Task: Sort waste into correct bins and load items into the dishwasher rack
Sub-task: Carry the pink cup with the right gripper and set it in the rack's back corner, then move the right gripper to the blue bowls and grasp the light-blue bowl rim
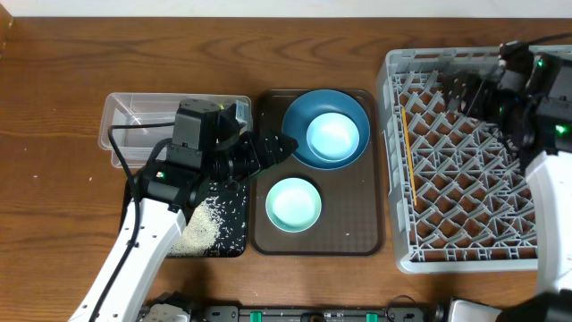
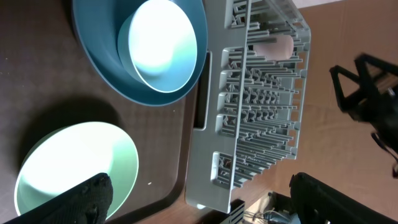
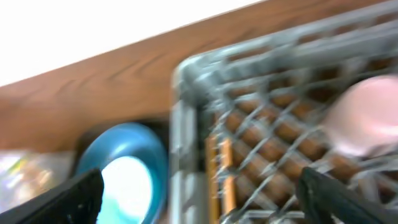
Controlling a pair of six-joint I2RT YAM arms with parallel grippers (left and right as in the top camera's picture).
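The dark-blue plate (image 1: 299, 114) sits at the back of the brown serving tray (image 1: 375, 234) with the light-blue bowl (image 1: 332, 136) in it. The mint-green bowl (image 1: 293, 203) stands in front of them. My left gripper (image 1: 271, 148) is open and empty at the plate's left rim; its wrist view shows the plate (image 2: 99, 56), both bowls (image 2: 163, 43) (image 2: 74, 165) and open fingers (image 2: 205, 205). My right gripper (image 1: 456, 89) is open over the back of the grey rack (image 1: 474, 179), beside the pink cup (image 3: 367, 115), which also shows in the left wrist view (image 2: 273, 46). Rice (image 1: 204, 228) lies in the black tray (image 1: 234, 234).
The clear tub (image 1: 134, 121) stands at the back left, partly under my left arm. A thin yellow stick (image 1: 408, 152) lies along the rack's left side. The tissue and the wrapper do not show clearly. The right wrist view is blurred.
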